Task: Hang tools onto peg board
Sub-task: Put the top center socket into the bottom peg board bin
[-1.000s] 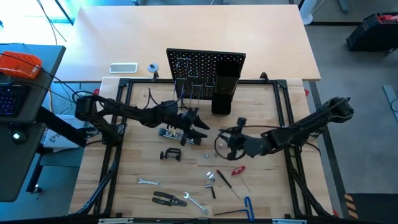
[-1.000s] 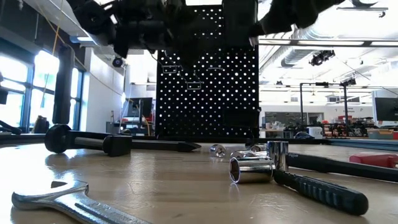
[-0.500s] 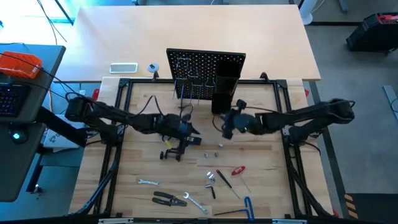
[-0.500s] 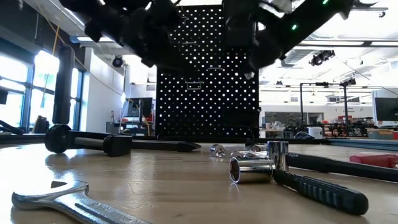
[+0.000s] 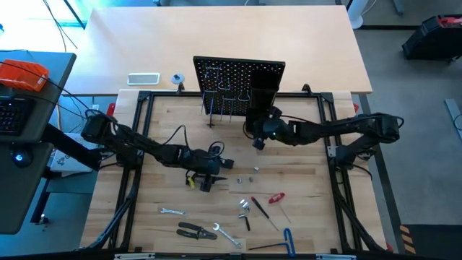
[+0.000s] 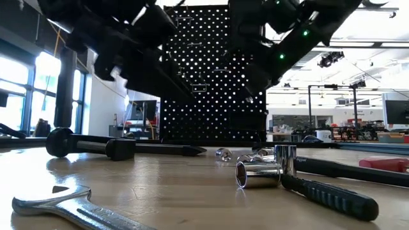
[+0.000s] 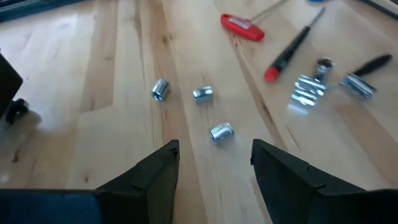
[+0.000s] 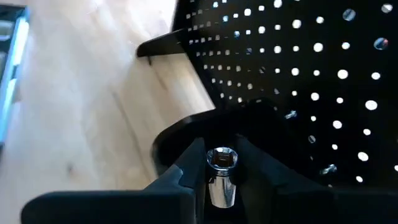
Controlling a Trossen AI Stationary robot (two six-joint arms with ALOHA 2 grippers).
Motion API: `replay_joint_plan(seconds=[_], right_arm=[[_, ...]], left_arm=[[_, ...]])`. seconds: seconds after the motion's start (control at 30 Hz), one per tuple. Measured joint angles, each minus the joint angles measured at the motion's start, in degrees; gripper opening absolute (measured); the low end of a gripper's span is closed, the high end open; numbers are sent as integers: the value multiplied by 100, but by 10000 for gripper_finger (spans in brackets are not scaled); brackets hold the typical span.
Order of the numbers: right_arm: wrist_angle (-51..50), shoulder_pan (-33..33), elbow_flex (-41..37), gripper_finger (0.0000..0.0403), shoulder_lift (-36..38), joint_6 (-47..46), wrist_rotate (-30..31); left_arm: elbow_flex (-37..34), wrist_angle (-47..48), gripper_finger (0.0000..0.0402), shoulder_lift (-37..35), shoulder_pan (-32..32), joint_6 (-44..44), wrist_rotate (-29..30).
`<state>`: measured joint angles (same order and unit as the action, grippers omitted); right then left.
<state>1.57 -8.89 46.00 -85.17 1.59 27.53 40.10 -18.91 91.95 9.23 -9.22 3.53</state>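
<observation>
**Socket pinched at the peg board**

Your right gripper (image 8: 221, 171) pinches a silver socket (image 8: 219, 177) just before the peg board (image 8: 298, 74), by its black box holder (image 5: 260, 106). Your left gripper (image 7: 214, 165), fingers wide and empty, hovers farther from the board over three loose sockets (image 7: 203, 94); its view cuts off the board.

The peg board (image 5: 238, 87) stands upright at the far side of the wooden surface (image 5: 166, 123), with a black box holder (image 5: 258, 102) on it. The right end effector (image 5: 258, 139) is just in front of that holder. The left end effector (image 5: 208, 177) sits low near the middle (its fingers cannot be made out). Nearer the front edge lie pliers (image 5: 195, 231), a wrench (image 5: 171, 211), a red-handled screwdriver (image 5: 276, 198) and a blue hex key (image 5: 289, 240).
</observation>
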Motion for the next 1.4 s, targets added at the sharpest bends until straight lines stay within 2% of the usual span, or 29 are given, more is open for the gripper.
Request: replay_joint_plan(seconds=[0.27,0.43,0.53,0.93,1.1,1.4], right_arm=[[39,-242,0,62,-77,-71,35],[40,-336,0,62,-99,-66,-124],[38,-351,0,62,-118,-67,-129],[-23,-516,0,65,-157,-179,-193],[-27,-537,0,94,-157,-179,-470],[-29,-509,0,162,-157,-180,-555]], left_arm=[[178,-550,193,643,81,401,32],[403,-512,193,1001,246,477,377],[501,-462,193,1100,343,661,599],[649,-432,193,1351,400,1353,608],[654,-287,193,1331,437,1515,841],[654,-427,193,1328,653,1561,1248]])
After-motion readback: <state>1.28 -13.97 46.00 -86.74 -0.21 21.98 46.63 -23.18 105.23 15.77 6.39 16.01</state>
